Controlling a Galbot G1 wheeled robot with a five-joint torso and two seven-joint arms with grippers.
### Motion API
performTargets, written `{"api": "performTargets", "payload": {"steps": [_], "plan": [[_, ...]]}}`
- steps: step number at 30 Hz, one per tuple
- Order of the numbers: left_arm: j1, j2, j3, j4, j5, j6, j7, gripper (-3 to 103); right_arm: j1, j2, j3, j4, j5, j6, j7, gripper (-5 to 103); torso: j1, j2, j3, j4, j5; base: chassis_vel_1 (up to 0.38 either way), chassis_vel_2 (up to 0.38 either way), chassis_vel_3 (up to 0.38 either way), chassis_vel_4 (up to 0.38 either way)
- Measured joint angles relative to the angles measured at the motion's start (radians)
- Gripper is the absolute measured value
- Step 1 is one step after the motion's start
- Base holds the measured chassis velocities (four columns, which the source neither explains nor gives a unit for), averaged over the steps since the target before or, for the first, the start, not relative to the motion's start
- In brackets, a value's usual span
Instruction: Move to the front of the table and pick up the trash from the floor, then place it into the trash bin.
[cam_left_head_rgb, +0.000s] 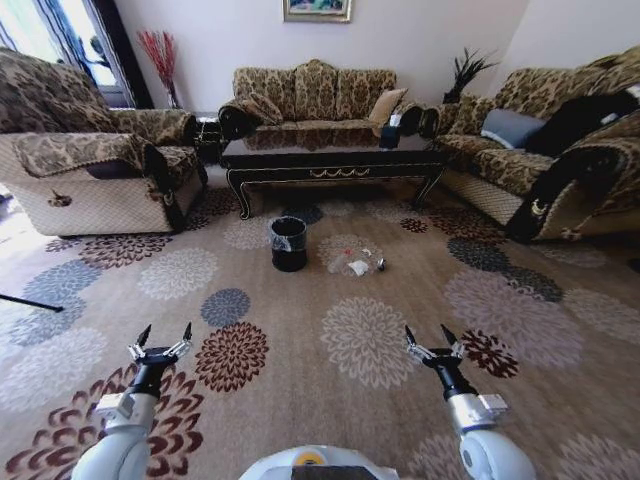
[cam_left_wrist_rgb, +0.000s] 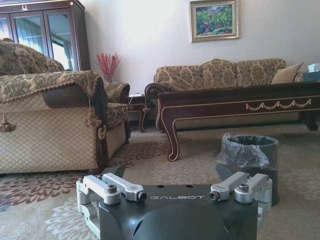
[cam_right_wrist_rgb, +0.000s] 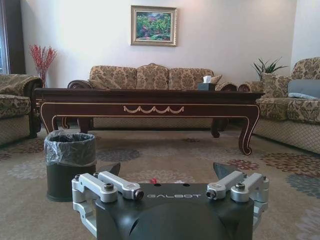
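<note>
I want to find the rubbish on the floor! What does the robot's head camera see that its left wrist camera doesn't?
Head view alone: the litter, a clear plastic bottle with white paper scraps, on the flowered carpet right of the bin, plus both open grippers, left and right, low over the carpet. Left wrist view alone: a glass-doored wooden cabinet. Both: the small black lined bin and the glossy dark coffee table.

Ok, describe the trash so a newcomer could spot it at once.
Find the table between the sofas; on the carpet before it stands the bin. The trash lies just to the bin's right: a clear bottle with crumpled white scraps, the only loose litter on the floor.
</note>
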Motion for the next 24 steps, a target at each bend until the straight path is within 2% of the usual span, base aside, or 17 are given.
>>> {"api": "performTargets", "payload": {"steps": [24], "plan": [[0.007, -0.014, 0.008, 0.002, 0.001, 0.004, -0.001, 100, 0.015, 0.002, -0.018, -0.016, -0.006, -0.005, -0.004, 100, 0.0, 0.0, 0.0, 0.0, 0.0, -0.155, 0.154, 0.163, -0.153]]}}
